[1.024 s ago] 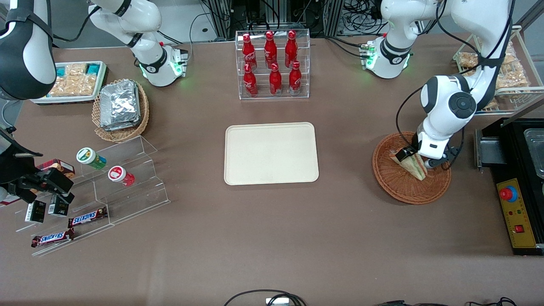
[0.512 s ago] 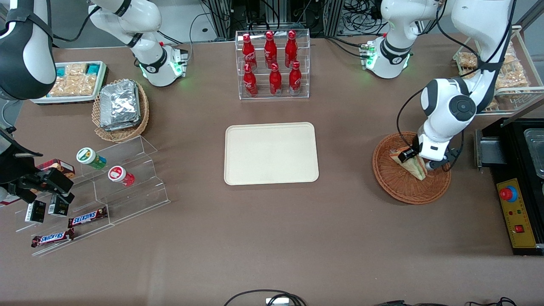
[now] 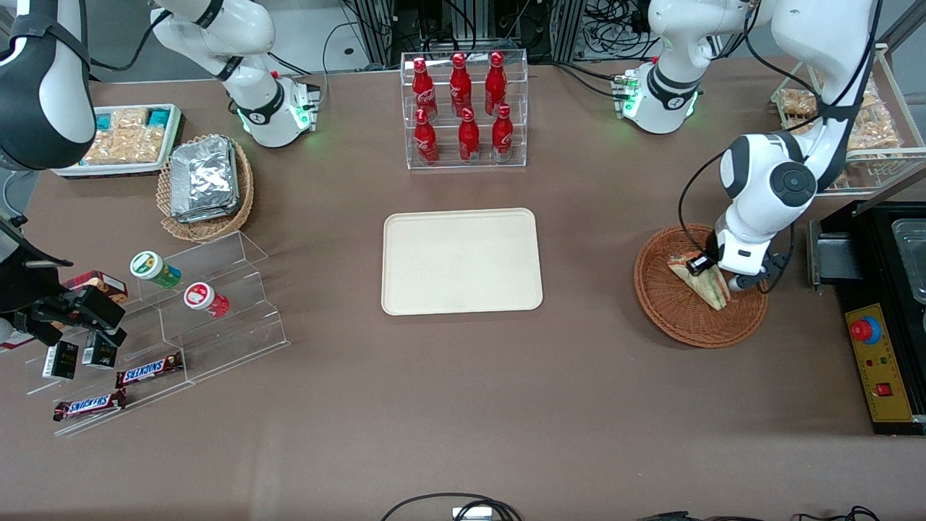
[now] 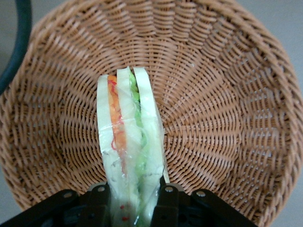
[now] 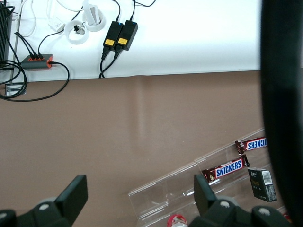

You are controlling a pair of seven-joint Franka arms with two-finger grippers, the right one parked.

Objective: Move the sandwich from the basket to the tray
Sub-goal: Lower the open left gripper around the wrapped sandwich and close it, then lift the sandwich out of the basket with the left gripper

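The gripper [image 3: 712,273] sits low inside the reddish wicker basket [image 3: 680,322], its two fingers [image 4: 166,201] pinched on the base of the wrapped sandwich [image 4: 128,151], which stands on edge between them above the weave. This looks like the grasp stage, the lift not yet begun. Next it needs a straight rise clear of the rim, then a carry toward the parked arm's end to the cream tray [image 3: 506,300], well apart from the gripper. Farther off that way, two bars read SNICKERS [image 3: 148,371].
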